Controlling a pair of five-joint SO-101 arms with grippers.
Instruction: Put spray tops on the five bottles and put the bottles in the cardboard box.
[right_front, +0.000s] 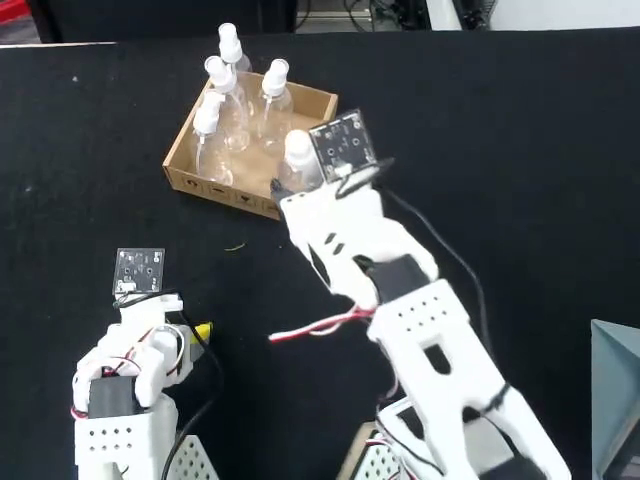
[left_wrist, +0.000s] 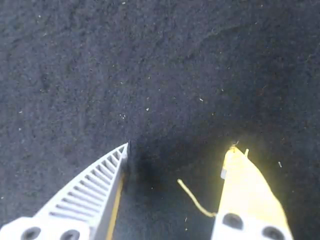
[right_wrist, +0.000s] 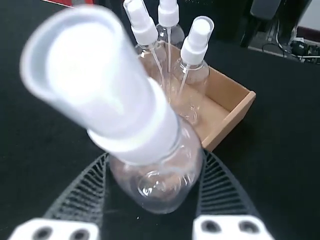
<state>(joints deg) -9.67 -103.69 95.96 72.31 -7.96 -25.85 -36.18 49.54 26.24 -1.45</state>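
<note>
The cardboard box (right_front: 308, 98) stands at the back of the black table with several spray-topped clear bottles (right_front: 272, 100) upright inside. My right gripper (right_front: 300, 190) is shut on one more clear bottle (right_front: 298, 152) with a white spray top, at the box's near right corner. In the right wrist view this bottle (right_wrist: 155, 182) sits between the two fingers (right_wrist: 220, 190), tilted toward the camera, with the box (right_wrist: 231, 114) and three bottles (right_wrist: 196, 45) beyond it. My left gripper (right_front: 192, 335) hangs open and holds nothing over bare cloth at the front left (left_wrist: 180, 149).
A grey-blue object (right_front: 615, 390) stands at the table's right front edge. A red and white cable (right_front: 315, 325) hangs off the right arm. Black cloth (right_front: 520, 150) lies open right of the box and between the arms.
</note>
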